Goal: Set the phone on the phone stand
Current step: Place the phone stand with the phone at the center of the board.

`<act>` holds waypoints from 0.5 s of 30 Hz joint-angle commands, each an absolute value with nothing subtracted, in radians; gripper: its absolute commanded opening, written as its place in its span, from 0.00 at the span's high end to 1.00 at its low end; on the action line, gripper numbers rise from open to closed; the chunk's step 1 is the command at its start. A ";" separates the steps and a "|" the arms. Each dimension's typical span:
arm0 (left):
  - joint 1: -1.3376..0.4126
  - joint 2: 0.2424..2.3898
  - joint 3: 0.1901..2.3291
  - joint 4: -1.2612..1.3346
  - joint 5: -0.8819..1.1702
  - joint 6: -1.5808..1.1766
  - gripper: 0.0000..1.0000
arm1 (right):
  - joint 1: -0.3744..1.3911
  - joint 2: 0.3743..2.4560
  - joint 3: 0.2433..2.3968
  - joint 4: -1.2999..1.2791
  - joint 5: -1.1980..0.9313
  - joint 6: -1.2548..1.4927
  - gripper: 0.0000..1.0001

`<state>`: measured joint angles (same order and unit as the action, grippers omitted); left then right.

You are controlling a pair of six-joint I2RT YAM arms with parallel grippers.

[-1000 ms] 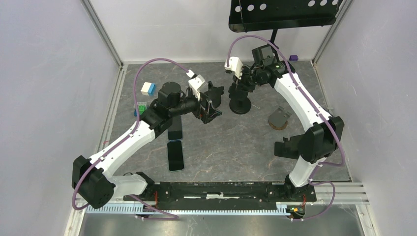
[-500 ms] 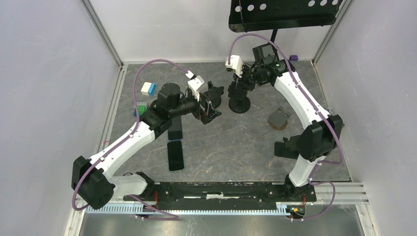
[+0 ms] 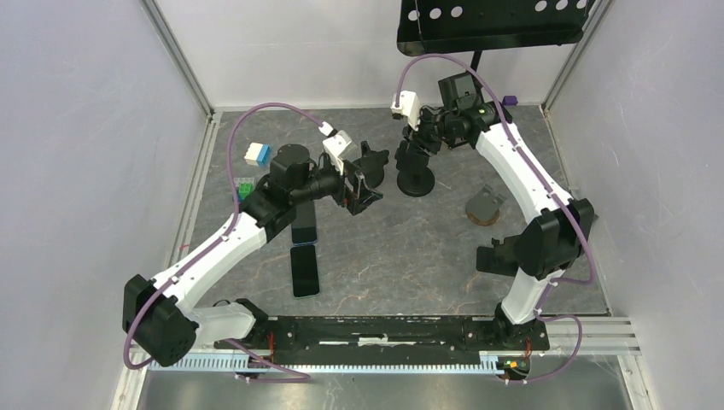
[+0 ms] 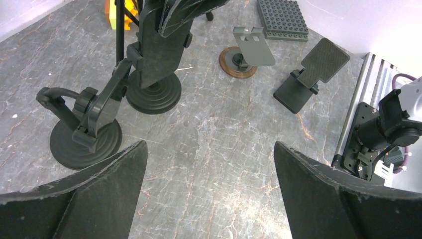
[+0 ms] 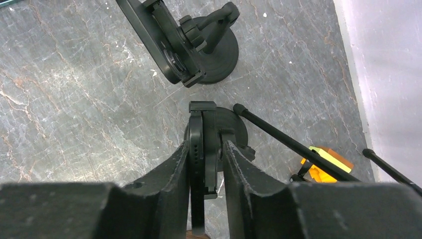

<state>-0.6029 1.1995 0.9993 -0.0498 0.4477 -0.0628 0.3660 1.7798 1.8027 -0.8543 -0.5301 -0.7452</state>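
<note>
A black phone (image 5: 197, 149) stands on edge against the back plate of a black phone stand (image 5: 234, 127) with a round base (image 3: 417, 182). My right gripper (image 5: 205, 145) straddles phone and plate from above. Its jaws are parted a little, with a thin gap showing beside the plate. In the top view this gripper (image 3: 416, 147) hangs over the stand at the back of the table. My left gripper (image 4: 209, 147) is wide open with only bare table between its fingers (image 4: 114, 184), left of the stand (image 4: 154, 92).
A second round-based stand (image 5: 219, 50) sits close to the left gripper (image 3: 363, 184). Two more phones (image 3: 303, 229) (image 3: 305, 270) lie flat at left. A grey stand on a brown disc (image 4: 246, 55), a black folding stand (image 4: 311, 74) and tripod legs (image 5: 293, 144) are nearby.
The right gripper's jaws have parted slightly around the phone and plate. The left arm has drifted a little to the left, still open.
</note>
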 commanded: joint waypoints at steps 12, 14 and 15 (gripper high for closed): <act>-0.561 1.175 1.070 -0.179 0.312 0.068 0.00 | 0.365 1.635 1.816 -0.783 -0.578 -0.672 0.19; -0.550 1.174 1.067 -0.199 0.287 0.108 0.00 | 0.365 1.584 1.769 -0.761 -0.585 -0.668 0.17; -0.544 1.173 1.058 -0.194 0.273 0.131 0.00 | 0.365 1.559 1.735 -0.747 -0.589 -0.663 0.17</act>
